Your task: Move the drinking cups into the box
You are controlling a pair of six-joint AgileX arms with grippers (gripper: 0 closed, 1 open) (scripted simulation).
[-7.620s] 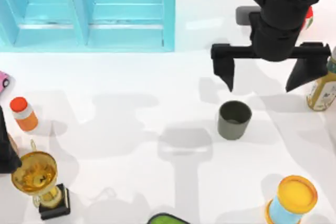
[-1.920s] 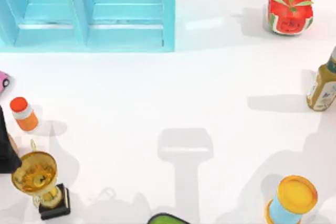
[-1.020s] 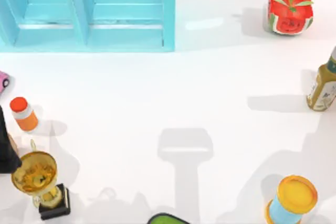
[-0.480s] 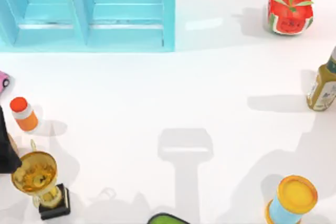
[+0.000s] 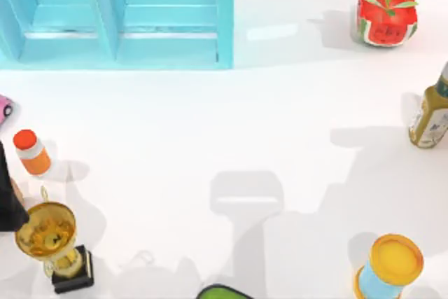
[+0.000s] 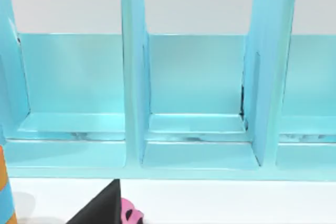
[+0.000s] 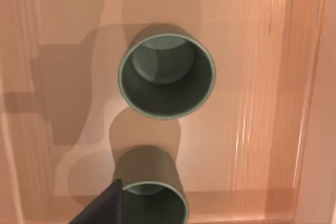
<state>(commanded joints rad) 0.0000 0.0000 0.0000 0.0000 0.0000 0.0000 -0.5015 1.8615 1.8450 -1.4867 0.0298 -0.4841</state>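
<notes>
Both drinking cups now stand upright inside the box.

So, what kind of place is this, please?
Probably a simulated tabletop for sorting tests: a plain white table holds unrelated props, such as a turquoise divided box, a gold trophy and a sauce bottle.
</notes>
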